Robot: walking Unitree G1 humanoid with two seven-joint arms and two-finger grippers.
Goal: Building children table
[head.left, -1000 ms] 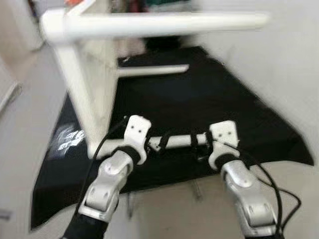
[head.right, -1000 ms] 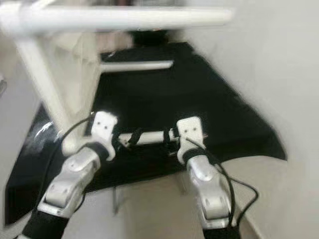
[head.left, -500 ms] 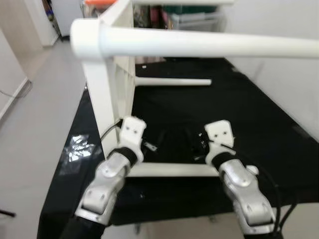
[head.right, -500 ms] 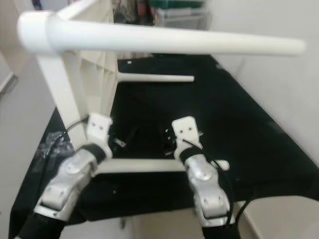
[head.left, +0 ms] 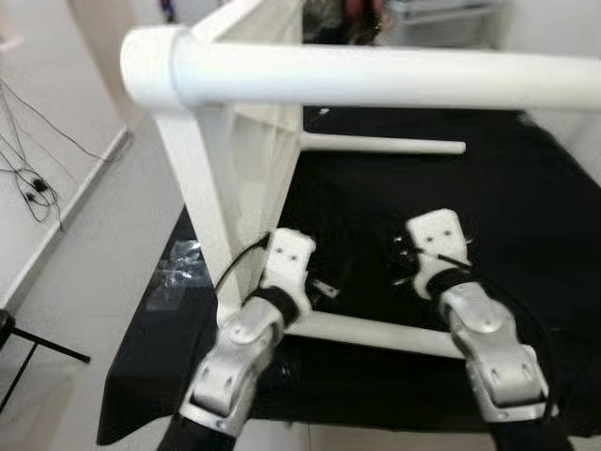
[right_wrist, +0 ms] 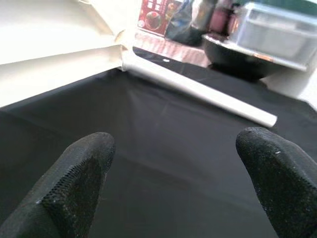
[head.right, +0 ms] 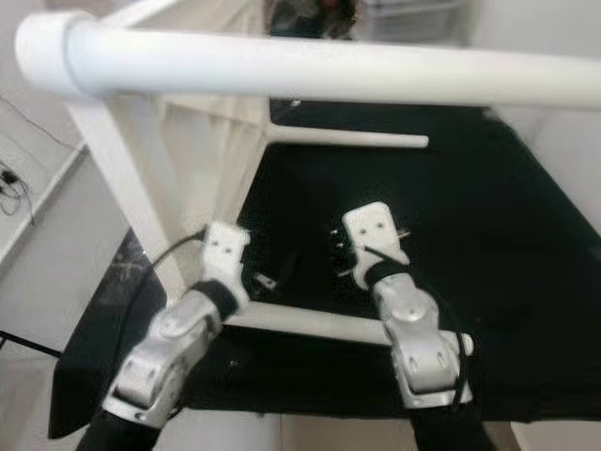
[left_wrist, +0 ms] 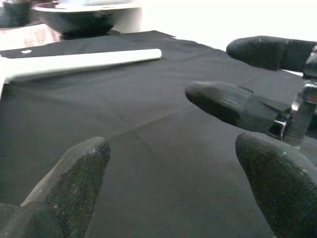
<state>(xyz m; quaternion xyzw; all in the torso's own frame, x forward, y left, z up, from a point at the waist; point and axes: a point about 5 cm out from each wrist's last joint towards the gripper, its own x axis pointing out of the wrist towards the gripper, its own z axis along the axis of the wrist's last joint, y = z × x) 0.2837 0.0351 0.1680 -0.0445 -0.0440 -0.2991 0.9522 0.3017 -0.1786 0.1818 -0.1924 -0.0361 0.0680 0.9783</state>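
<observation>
While the white table (head.left: 244,141) is lying tipped on the black cloth (head.left: 526,207), its far end cut off, both grippers, left (left_wrist: 168,148) and right (right_wrist: 173,163), are hovering with jaws open.

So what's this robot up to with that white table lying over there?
A small white table lies tipped on its side on a black cloth, its legs sticking out sideways. The robot leans over it with both arms reaching down between the legs. The left tool and the right tool are both open above the cloth, holding nothing. The lowest leg lies on the cloth, just beneath its wrists.
</observation>
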